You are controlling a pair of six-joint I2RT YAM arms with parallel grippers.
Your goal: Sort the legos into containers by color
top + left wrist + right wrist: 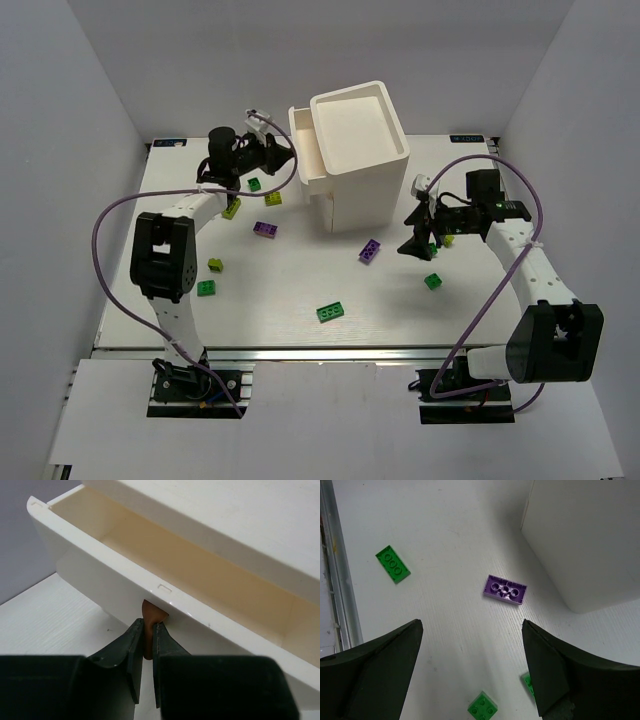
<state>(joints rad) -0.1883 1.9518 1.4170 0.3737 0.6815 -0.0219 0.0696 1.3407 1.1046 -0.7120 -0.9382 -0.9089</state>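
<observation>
The white cabinet point(358, 140) stands at the back middle of the table. Its top drawer point(303, 150) is pulled out to the left and looks empty in the left wrist view point(100, 575). My left gripper point(283, 158) is shut on the drawer's brown knob point(150, 612). My right gripper point(420, 240) is open and empty above the table, right of the cabinet. Below it lie a purple brick point(505, 589), a dark green brick point(393, 564) and a small dark green brick point(482, 710). Another purple brick point(266, 230) lies left of the cabinet.
Yellow-green bricks point(231, 208) point(273, 198) and a dark green one point(254, 184) lie under the left arm. More bricks point(206, 288) point(215, 265) lie front left. A small dark green brick point(433, 281) lies under the right arm. The table's metal rail point(340, 595) runs along the front edge.
</observation>
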